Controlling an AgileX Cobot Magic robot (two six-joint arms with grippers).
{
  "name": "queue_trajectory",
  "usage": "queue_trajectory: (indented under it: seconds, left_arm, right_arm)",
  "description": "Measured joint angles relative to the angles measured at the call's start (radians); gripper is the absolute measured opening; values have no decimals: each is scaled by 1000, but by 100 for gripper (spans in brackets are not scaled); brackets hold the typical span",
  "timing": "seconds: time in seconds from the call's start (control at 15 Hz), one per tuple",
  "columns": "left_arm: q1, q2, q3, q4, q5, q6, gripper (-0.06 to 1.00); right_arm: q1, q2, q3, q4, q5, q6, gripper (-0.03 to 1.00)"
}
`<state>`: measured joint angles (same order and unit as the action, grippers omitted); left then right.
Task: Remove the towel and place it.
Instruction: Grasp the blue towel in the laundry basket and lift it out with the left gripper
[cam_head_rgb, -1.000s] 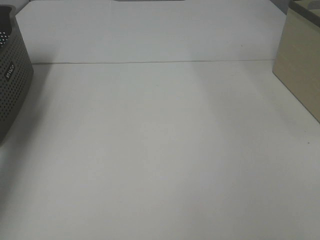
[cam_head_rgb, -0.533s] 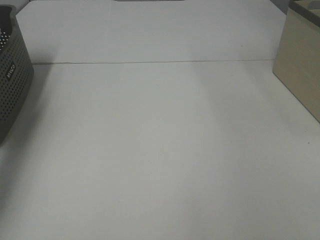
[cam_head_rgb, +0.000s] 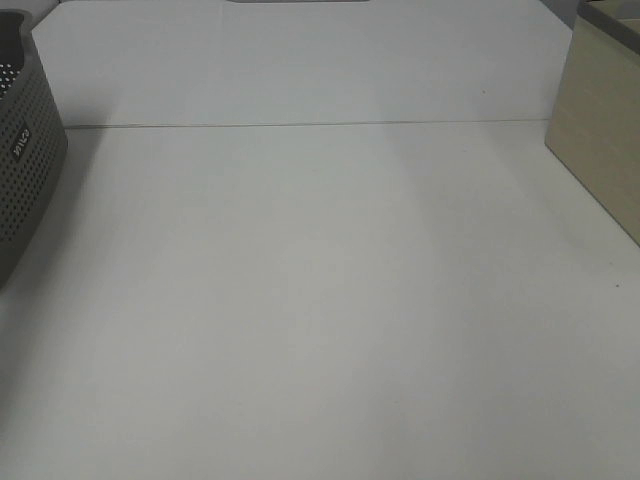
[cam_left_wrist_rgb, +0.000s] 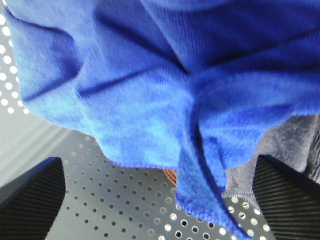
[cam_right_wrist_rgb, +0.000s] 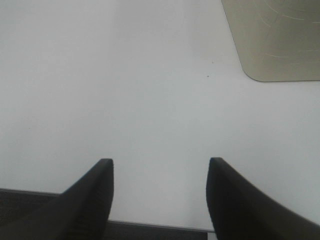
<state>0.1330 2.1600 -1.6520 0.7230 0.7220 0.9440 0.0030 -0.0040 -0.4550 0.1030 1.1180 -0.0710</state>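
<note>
Watching from my station, I see the large royal-blue microfibre towel (cam_left_wrist_rgb: 150, 100) bunched against the wall of the dark grey perforated plastic basket (cam_head_rgb: 25, 180), apparently inside it. I judge that is why the left gripper (cam_left_wrist_rgb: 157, 167) hangs right over it. Its two black fingers (cam_left_wrist_rgb: 32, 200) are spread wide on either side of the folds and grip nothing. A grey cloth (cam_left_wrist_rgb: 295, 145) lies just beside the towel. The right gripper (cam_right_wrist_rgb: 160, 162) hovers over the white table (cam_head_rgb: 320, 300), jaws apart too, probably near where the towel should land. I count one towel, one grey cloth, one basket, one pale wooden box (cam_head_rgb: 600, 140) and two grippers.
</note>
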Motion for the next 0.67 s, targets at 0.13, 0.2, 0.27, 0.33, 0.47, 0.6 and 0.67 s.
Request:
queue_trajectory:
  seconds: [0.13,0.2,0.27,0.33,0.47,0.6,0.67]
  left_arm:
    - [3,0,0,0,-19,0,96]
    - [3,0,0,0,-36,0,96]
    - [3,0,0,-1,-49,0,94]
    - [3,0,0,-1,-49,0,89]
    - [3,0,0,-19,-49,0,70]
    - [3,0,0,-41,-49,0,52]
    - [3,0,0,-46,-49,3,45]
  right_arm:
    - [0,0,0,0,0,0,56]
    - [0,0,0,0,0,0,56]
    - [0,0,0,0,0,0,56]
    - [0,0,0,0,0,0,56]
    - [0,0,0,0,0,0,56]
    - [0,0,0,0,0,0,56]
    - [0,0,0,0,0,0,56]
